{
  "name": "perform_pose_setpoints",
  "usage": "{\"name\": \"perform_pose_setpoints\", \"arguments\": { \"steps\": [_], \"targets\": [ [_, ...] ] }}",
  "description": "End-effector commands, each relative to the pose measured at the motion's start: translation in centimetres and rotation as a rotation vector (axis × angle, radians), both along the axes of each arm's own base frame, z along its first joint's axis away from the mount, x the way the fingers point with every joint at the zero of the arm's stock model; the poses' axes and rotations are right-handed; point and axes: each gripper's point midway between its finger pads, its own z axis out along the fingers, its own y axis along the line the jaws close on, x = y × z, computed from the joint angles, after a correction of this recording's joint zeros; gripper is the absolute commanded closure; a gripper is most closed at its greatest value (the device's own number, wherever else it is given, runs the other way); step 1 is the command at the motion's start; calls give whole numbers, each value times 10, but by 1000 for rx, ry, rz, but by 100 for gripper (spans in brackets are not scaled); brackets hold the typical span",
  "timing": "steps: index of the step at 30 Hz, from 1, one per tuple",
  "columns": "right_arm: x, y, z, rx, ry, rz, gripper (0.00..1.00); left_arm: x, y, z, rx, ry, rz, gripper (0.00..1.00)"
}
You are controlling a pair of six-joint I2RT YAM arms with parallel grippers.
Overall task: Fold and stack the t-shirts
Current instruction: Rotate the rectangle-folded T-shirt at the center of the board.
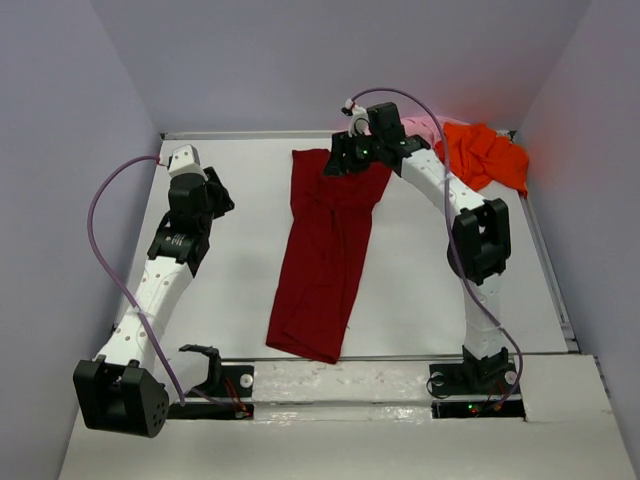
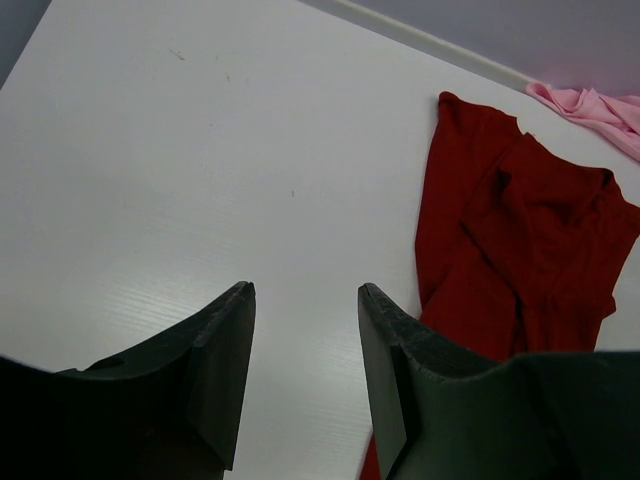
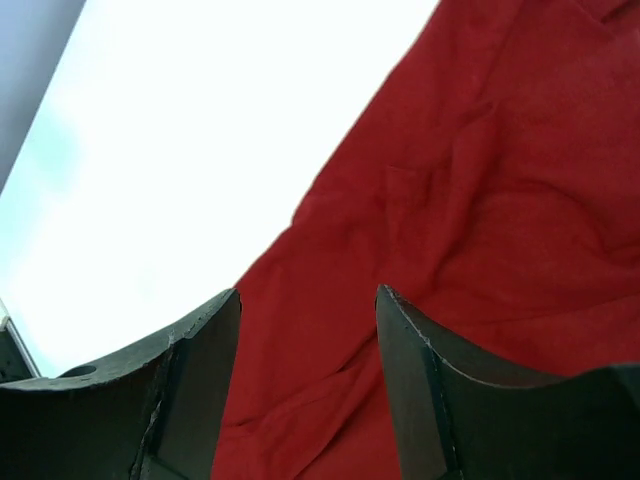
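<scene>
A dark red t-shirt [image 1: 325,250] lies as a long folded strip down the middle of the table. My right gripper [image 1: 332,165] hovers over its far end, open. In the right wrist view the red cloth [image 3: 470,200] fills the space under and beyond the right gripper [image 3: 308,295], and nothing is pinched. A bright orange t-shirt [image 1: 487,155] lies crumpled in the back right corner, with a pale pink t-shirt [image 1: 425,125] next to it, partly hidden by the right arm. My left gripper [image 1: 224,204] is open over bare table, left of the red t-shirt [image 2: 520,250].
A raised rim [image 1: 240,135] borders the white table at the back, with grey walls close on three sides. The pink t-shirt [image 2: 590,105] shows at the far edge in the left wrist view. Both arm bases [image 1: 470,385] stand at the near edge.
</scene>
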Motion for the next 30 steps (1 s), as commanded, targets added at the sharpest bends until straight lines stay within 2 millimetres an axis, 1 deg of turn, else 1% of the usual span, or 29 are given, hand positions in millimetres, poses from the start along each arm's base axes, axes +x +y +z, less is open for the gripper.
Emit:
{"name": "perform_pose_setpoints", "arguments": {
  "steps": [1,2,3,4,6,7,9,13,18,20,21,22,24,25,26,27,28,29,30],
  "targets": [
    [-18,13,-45,-40,66,18,38,2,-3,22,-12,-69,-8,45],
    [-21,13,-55,-44,87,18,39,2,-2,22,-12,-69,-6,45],
    [-27,18,-63,-46,98,30,39,3,-3,21,-10,-68,-8,45],
    [-33,21,-78,-53,121,32,39,2,-3,22,-12,-69,-8,45],
    [-37,19,-91,-58,142,25,39,2,-3,21,-12,-68,-8,45],
    [-41,24,-99,-63,156,32,39,3,-3,21,-11,-67,-8,45],
    [-45,20,-114,-83,188,18,39,2,-3,21,-12,-66,-9,45],
    [-48,14,-132,-106,209,-9,39,1,-3,23,-12,-72,-8,45],
    [-45,6,-156,-158,242,-66,39,0,-2,25,-12,-77,-8,45],
    [-42,2,-169,-187,264,-96,39,-1,-2,26,-14,-81,-8,45],
    [-42,1,-180,-200,284,-99,39,-1,-3,27,-13,-83,-10,45],
    [-40,1,-184,-206,291,-104,39,-1,-3,27,-15,-83,-9,45],
    [-27,-4,-184,-198,290,-127,39,-1,-3,27,-16,-84,-11,45],
    [-23,-9,-193,-203,299,-133,39,-1,-3,27,-16,-83,-14,45],
    [-22,-8,-197,-208,306,-132,39,-1,-5,26,-17,-81,-19,45],
    [-7,-9,-189,-197,283,-142,39,-1,-5,26,-19,-79,-20,45],
    [-3,-7,-188,-197,275,-137,39,-1,-6,25,-20,-79,-23,45],
    [9,-9,-187,-185,269,-134,39,0,-7,24,-20,-76,-26,45],
    [18,-14,-186,-179,264,-147,39,-1,-7,24,-20,-76,-28,45]
  ]
}}
